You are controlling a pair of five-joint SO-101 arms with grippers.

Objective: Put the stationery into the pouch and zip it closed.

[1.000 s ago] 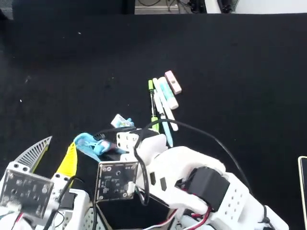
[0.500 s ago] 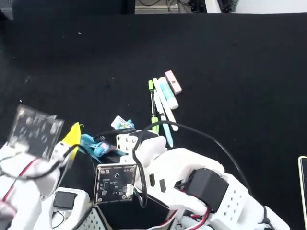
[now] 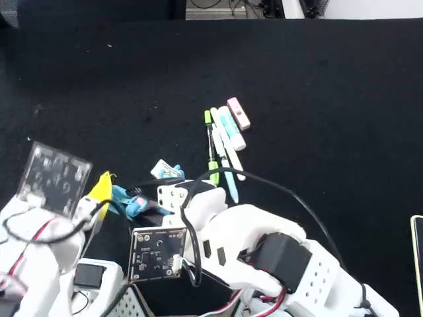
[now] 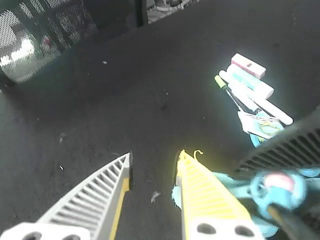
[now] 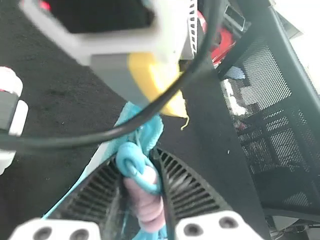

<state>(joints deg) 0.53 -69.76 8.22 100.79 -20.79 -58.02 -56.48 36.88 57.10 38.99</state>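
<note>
The blue pouch point(image 3: 129, 200) hangs crumpled above the black mat between the two arms. My right gripper point(image 5: 139, 157) is shut on the pouch point(image 5: 145, 132), with a blue loop and a pink part of it pinched between the black fingers point(image 5: 187, 192). My left gripper point(image 4: 152, 160) is open well above the mat, and its yellow finger point(image 3: 99, 190) is at the pouch's point(image 4: 235, 182) edge. The stationery point(image 3: 225, 139) lies in a bunch farther back: a green pen, white pens, a blue marker and a pink eraser point(image 3: 238, 113).
A small white tag point(image 3: 165, 169) lies between the pouch and the pens. A flat device's edge point(image 3: 418, 244) shows at the right border. Open black mat point(image 3: 317, 99) stretches behind and to both sides of the stationery. A black mesh frame point(image 5: 265, 125) stands beside the table.
The left arm has shifted slightly forward, keeping its yellow finger at the pouch's edge. The right arm has held the pouch and barely shifted. The stationery has not moved.
</note>
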